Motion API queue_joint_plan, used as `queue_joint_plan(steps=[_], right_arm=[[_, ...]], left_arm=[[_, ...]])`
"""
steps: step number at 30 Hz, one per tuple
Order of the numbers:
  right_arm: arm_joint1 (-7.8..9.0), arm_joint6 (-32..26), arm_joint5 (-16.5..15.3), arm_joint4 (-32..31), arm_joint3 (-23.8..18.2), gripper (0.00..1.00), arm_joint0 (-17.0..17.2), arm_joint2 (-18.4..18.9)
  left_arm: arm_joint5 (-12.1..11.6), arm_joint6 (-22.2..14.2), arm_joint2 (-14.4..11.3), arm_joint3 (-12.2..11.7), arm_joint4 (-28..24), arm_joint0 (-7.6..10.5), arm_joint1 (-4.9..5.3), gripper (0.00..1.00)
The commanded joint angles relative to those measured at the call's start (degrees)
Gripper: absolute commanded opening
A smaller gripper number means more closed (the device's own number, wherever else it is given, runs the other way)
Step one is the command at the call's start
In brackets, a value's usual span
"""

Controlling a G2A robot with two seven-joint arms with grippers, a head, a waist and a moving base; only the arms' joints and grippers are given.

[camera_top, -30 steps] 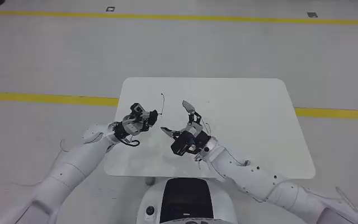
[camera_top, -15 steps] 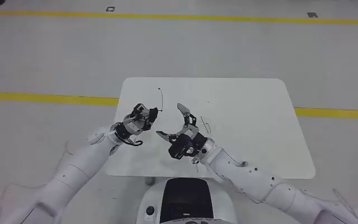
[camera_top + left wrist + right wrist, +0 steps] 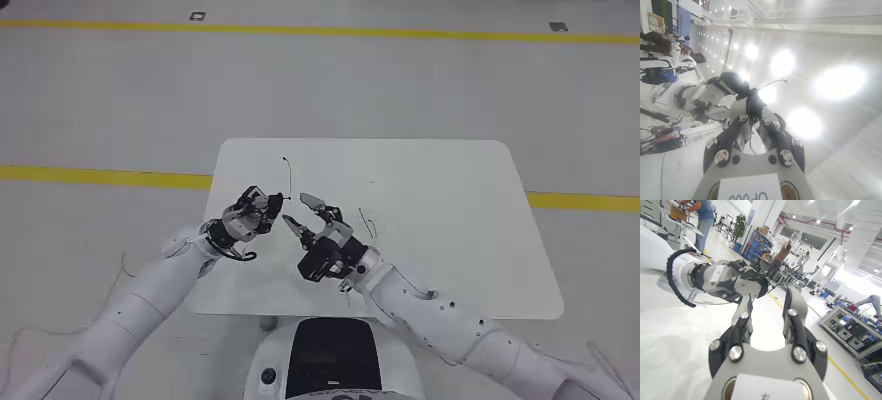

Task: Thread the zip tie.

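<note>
**Moved:** my right gripper [image 3: 299,211] has swung in across the table [image 3: 450,190] toward the left one. The left arm has barely shifted.

**Left gripper** [image 3: 262,208]: clamped tight on the zip tie [image 3: 289,178], pinching it part-way along.

**Zip tie:** held off the table, with its long axis running away from the robot. The small head is on the far free end, and a short tail trails back between the fingers [image 3: 740,108].

**Right gripper:** jaws spread and holding nothing. It sits just beside the left fingertips, to the right of the strap, with its opening turned toward it.

**Key relation:** the free length stands ahead and slightly left of my right gripper. I judge that arm should take it.

**Contact:** I cannot tell whether a right finger already touches the strap.

**Also present:** a thin dark strand [image 3: 365,222] on the table, possibly a spare tie.
</note>
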State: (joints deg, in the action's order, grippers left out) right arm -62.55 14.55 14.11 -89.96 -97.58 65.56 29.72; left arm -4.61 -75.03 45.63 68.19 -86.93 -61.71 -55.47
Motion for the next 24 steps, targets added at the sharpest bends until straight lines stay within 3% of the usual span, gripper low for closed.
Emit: queue_joint_plan(steps=[1,11,24], right_arm=[[-0.23,0.0,-0.3,0.0,0.1,0.31,0.2,0.4],[-1.11,0.7,-0.2,0.0,0.4,0.19,0.6,0.9],[-1.62,0.9,-0.4,0.0,0.8,0.18,0.6,0.9]], left_arm=[[0.0,0.0,0.0,0.0,0.0,0.0,0.0,0.0],[0.0,0.0,0.0,0.0,0.0,0.0,0.0,0.0],[0.0,0.0,0.0,0.0,0.0,0.0,0.0,0.0]])
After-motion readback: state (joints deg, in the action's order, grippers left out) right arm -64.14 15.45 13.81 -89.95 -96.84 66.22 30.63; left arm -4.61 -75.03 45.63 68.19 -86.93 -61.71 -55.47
